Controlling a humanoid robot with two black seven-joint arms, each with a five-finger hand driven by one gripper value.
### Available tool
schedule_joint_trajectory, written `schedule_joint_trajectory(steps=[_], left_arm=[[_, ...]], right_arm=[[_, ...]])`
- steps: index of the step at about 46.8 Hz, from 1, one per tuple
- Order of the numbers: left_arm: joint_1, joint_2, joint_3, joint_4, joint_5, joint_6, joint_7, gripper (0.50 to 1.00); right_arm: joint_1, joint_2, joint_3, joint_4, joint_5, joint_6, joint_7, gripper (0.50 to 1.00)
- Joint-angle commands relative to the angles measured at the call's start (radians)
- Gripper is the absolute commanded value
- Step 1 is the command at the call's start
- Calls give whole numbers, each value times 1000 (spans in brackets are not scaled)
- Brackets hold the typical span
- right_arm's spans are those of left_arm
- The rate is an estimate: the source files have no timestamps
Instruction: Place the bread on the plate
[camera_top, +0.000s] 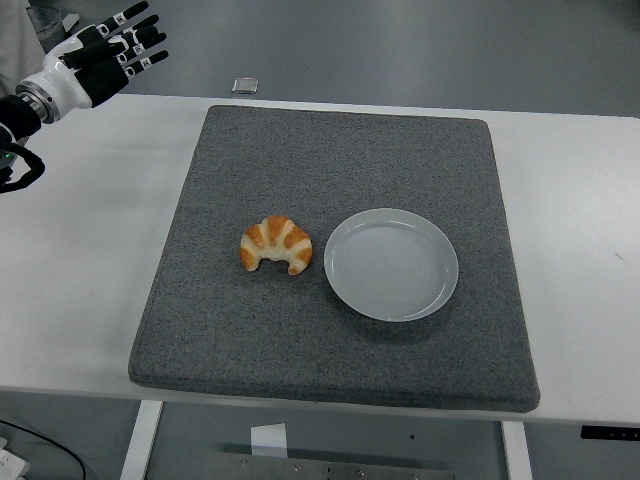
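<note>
The fingers (135, 40) of the left hand (105, 55) are spread and straight, holding nothing, and they hover at the table's far left corner, above its far edge. Well ahead of those fingertips and off to their right, a small silvery object (245, 85) lies on the grey floor beyond the far edge of the table. Much nearer the robot than the fingers, and far to their right, the bread (276, 245), a croissant, rests on the mat with its curved back away from the robot. Just beside it, farther still from the hand, the pale plate (391, 264) sits on the mat, apart from the bread.
</note>
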Motion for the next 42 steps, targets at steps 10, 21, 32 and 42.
schedule_joint_trajectory(steps=[10, 21, 32, 42], left_arm=[[0, 2, 0, 2, -1, 0, 0, 1000], [-6, 0, 5, 2, 2, 11, 0, 1000], [-9, 0, 19, 3, 49, 15, -9, 1000], [-39, 0, 3, -6, 313, 12, -26, 1000]], right_arm=[[0, 0, 0, 1, 0, 0, 0, 932], [0, 0, 0, 0, 0, 0, 0, 932], [0, 0, 0, 1, 0, 0, 0, 932], [0, 0, 0, 1, 0, 0, 0, 932]])
